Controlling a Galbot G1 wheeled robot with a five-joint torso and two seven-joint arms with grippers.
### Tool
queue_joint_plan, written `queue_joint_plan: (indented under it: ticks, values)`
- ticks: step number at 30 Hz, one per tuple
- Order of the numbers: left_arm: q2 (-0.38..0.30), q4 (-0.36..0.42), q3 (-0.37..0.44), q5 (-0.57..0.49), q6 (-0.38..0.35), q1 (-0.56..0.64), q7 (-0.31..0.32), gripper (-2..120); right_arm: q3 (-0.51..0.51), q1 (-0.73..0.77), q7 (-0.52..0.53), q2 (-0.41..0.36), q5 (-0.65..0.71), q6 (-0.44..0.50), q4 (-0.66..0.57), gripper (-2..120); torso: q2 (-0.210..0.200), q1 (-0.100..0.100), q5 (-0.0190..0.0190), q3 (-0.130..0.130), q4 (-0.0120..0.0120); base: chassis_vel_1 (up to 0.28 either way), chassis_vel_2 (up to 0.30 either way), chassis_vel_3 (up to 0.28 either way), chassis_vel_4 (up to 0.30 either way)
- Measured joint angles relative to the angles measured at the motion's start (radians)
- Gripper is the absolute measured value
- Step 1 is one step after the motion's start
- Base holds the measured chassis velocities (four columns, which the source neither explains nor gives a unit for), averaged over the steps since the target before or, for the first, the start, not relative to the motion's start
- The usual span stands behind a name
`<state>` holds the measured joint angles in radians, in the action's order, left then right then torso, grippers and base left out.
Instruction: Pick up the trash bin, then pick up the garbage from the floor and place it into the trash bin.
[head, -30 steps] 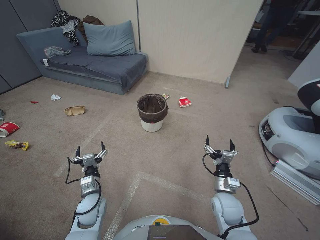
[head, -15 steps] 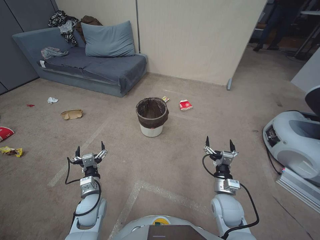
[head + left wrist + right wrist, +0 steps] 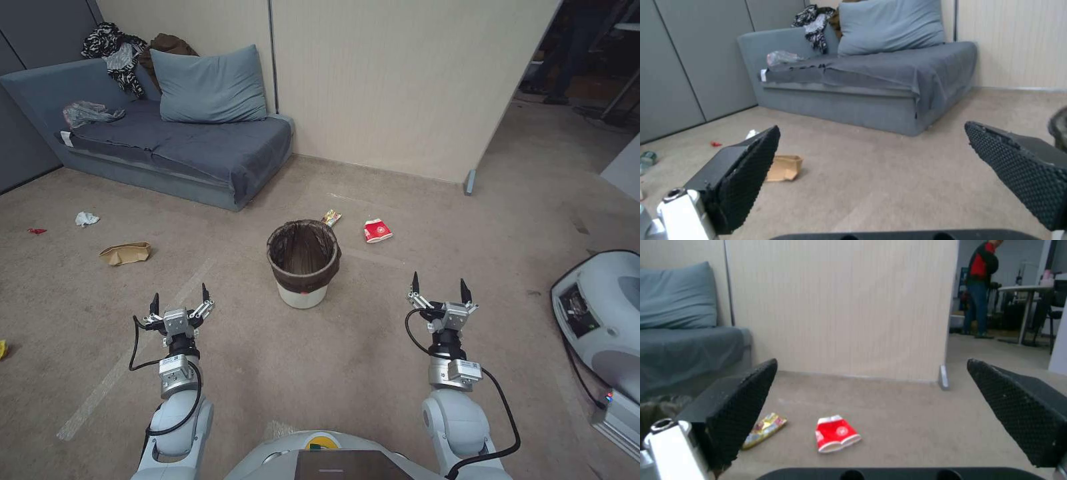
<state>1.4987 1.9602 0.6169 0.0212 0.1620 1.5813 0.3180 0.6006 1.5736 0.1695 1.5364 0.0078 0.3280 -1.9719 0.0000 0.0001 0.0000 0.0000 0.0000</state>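
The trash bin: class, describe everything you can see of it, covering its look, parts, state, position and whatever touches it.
The trash bin is a small round bin, white and plastic-looking, with a dark brown-black bag liner folded over its rim and hanging partway down the outside. It stands upright on the beige carpet, open-topped; nothing shows inside but the liner. It sits ahead of the robot, between and beyond the left pincer and right pincer. Neither touches it. A yellow wrapper lies just behind it.
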Motion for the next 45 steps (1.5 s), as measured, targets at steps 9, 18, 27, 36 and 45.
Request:
queue_joint_plan:
  ticks: [9,18,27,36,45]
  values:
    - [0.003,0.003,0.0,0.005,0.007,0.006,0.0,100,0.0,0.003,0.001,-0.005,0.0,0.006,-0.001,100,0.0,0.0,-0.0004,0.0,-0.0003,-0.215,0.215,0.224,-0.221]
    - [0.005,0.005,0.0,0.006,0.013,0.009,0.0,100,0.0,0.001,0.008,-0.006,0.0,0.019,0.0,100,0.0,0.0,-0.0003,0.0,0.0,-0.184,0.191,0.175,-0.175]
    - [0.006,0.016,0.004,0.005,0.015,0.018,0.003,100,0.0,-0.002,0.019,-0.009,0.0,0.025,0.004,100,0.0,0.0,0.0,0.0,0.0,-0.022,0.023,0.012,-0.023]
    - [0.008,0.029,0.004,0.006,0.017,0.029,0.004,100,0.0,0.001,0.02,-0.012,-0.002,0.029,0.009,100,0.0,0.0,0.0,0.0,-0.0001,0.0,0.0,0.0,0.0]
    - [-0.225,0.084,-0.074,-0.124,-0.063,-0.023,-0.051,100,0.006,-0.01,0.024,-0.042,0.022,0.029,0.016,100,0.0,0.0,-0.0002,0.0,0.0001,0.0,0.0,0.0,0.0]
